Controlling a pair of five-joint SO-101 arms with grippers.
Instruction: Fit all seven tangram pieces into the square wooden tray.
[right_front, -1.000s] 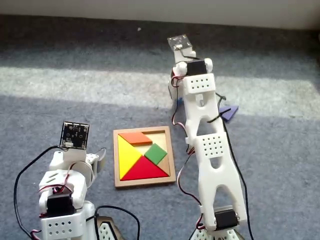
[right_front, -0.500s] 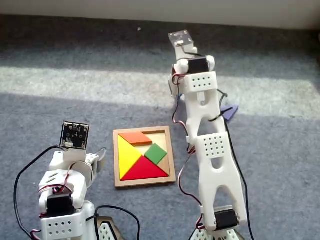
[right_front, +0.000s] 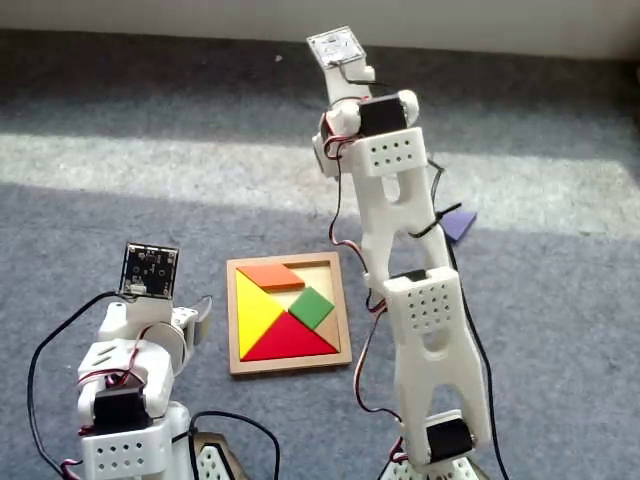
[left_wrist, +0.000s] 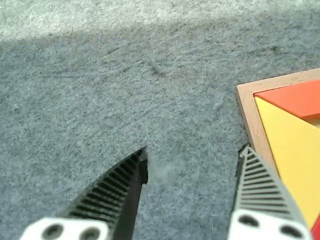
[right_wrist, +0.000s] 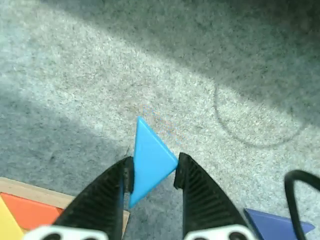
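Observation:
The square wooden tray (right_front: 342, 300) lies on the carpet between the arms. In it are an orange piece (right_front: 270, 276), a yellow triangle (right_front: 255, 310), a red triangle (right_front: 290, 340) and a green square (right_front: 311, 307). My right gripper (right_wrist: 154, 161) is shut on a light blue triangle (right_wrist: 147, 145), held above the carpet just beyond the tray's far corner (right_wrist: 45, 190). A purple piece (right_front: 458, 224) lies on the carpet to the right of the right arm (right_front: 385, 150). My left gripper (left_wrist: 194, 152) stands open over bare carpet beside the tray's left edge (left_wrist: 248, 120).
Grey carpet (right_front: 120, 180) surrounds the tray, with a sunlit band across the middle. The right arm's cables (right_front: 350, 240) hang near the tray's far right corner. A wall edge (right_front: 500, 40) runs along the back.
The right arm has lifted and swung back and to the left, carrying the blue triangle. The left arm and the pieces in the tray have not moved.

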